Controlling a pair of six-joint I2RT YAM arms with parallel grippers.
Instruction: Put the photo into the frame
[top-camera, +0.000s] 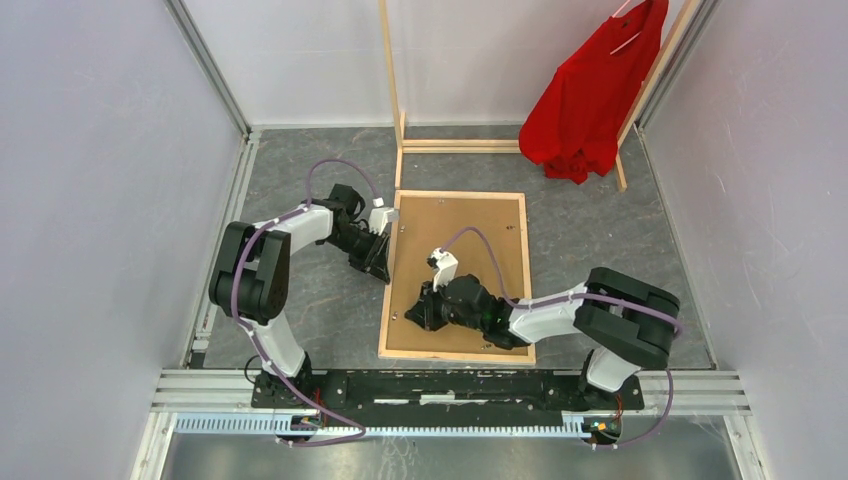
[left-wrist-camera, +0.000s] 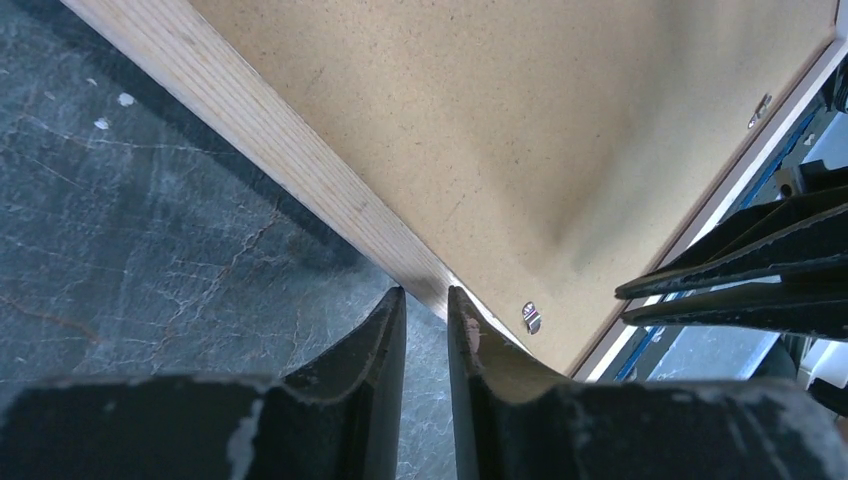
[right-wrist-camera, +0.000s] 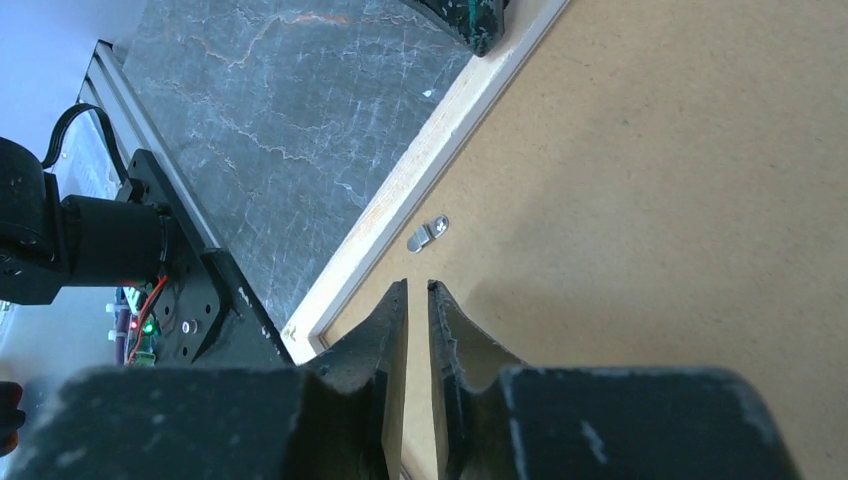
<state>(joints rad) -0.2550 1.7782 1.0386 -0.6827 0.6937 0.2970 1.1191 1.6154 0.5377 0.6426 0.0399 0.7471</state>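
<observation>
The frame (top-camera: 460, 194) lies back-up on the grey table, its light wood rim showing. The photo (top-camera: 470, 240) lies inside it with its plain brown board back up; the print side is hidden. My left gripper (top-camera: 383, 262) sits at the frame's left rim (left-wrist-camera: 280, 140), jaws nearly closed on nothing (left-wrist-camera: 427, 295). My right gripper (top-camera: 412, 315) hovers low over the board (right-wrist-camera: 650, 200) near the frame's near-left corner, jaws nearly closed and empty (right-wrist-camera: 418, 287). A small metal clip (right-wrist-camera: 428, 234) lies just ahead of it, by the rim (right-wrist-camera: 420, 170).
A tall wooden clothes rack (top-camera: 395, 80) with a red shirt (top-camera: 590, 90) stands at the back right. Grey walls close in both sides. A metal rail (top-camera: 450, 385) runs along the near edge. Another clip (left-wrist-camera: 531, 317) sits by the left gripper.
</observation>
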